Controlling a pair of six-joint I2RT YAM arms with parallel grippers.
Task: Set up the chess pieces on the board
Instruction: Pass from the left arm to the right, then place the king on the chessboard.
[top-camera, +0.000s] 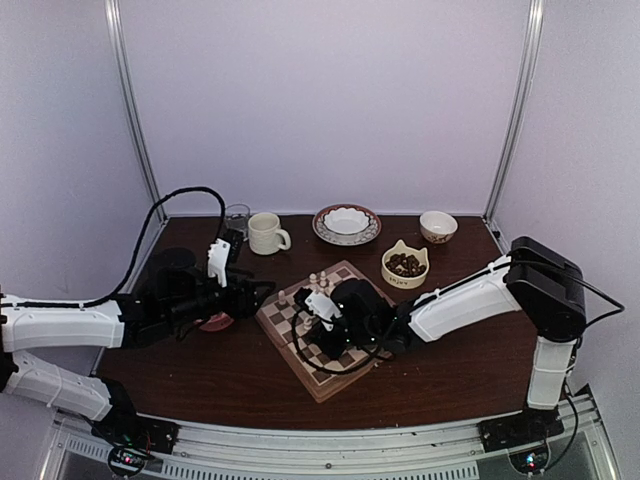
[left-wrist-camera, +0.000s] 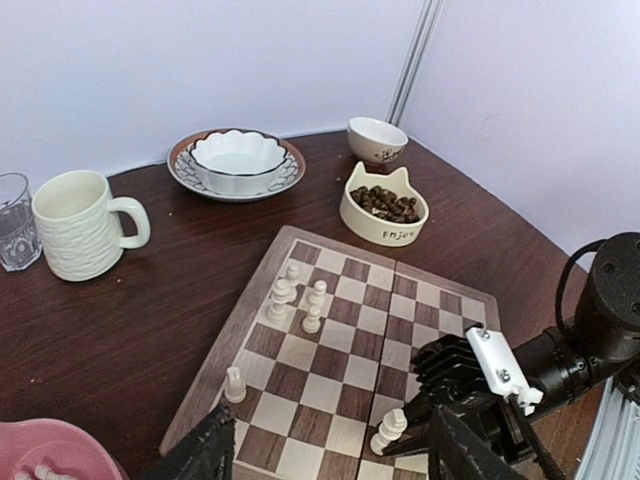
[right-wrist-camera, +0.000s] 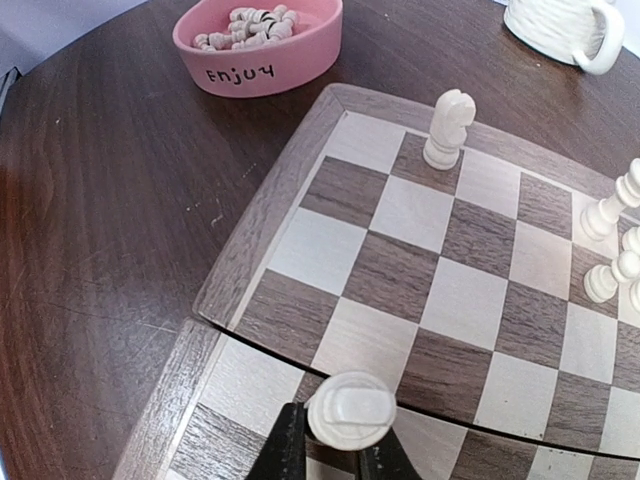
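While the right claw (right-wrist-camera: 335, 445) pinches a pale chess piece (right-wrist-camera: 350, 410) between its fingers, low over the board (right-wrist-camera: 470, 260) beside the fold line, I find the left claw (left-wrist-camera: 325, 452) spread wide and holding nothing, hanging near the board's left side. Whether the pinched piece touches its square I cannot tell. A knight (right-wrist-camera: 449, 128) stands upright on a dark square by the edge that faces a pink bowl (right-wrist-camera: 258, 40), and a cluster of pale pieces (left-wrist-camera: 314, 306) stands further in, toward the far side. The pink bowl sits on the table just off that corner and holds more pale pieces (right-wrist-camera: 245, 22).

From the left wrist I see the right arm's black wrist (left-wrist-camera: 520, 375) lying over the board's right side, covering several squares there. Beyond the far edge sits a cream bowl with cat ears (left-wrist-camera: 384, 225), filled with small dark brown bits (left-wrist-camera: 385, 200) too small for me to name. Along the back stand a clear glass (left-wrist-camera: 12, 220), a ribbed cream mug (left-wrist-camera: 75, 225), a patterned plate (left-wrist-camera: 180, 165) carrying a scalloped white bowl (left-wrist-camera: 237, 160), and a small patterned bowl (left-wrist-camera: 376, 138).

The table (top-camera: 200, 375) is dark brown wood. Pale, plain walls close it in on three sides, with metal posts (top-camera: 133, 110) in the back corners, and a black cable (top-camera: 190, 189) loops from the left arm.
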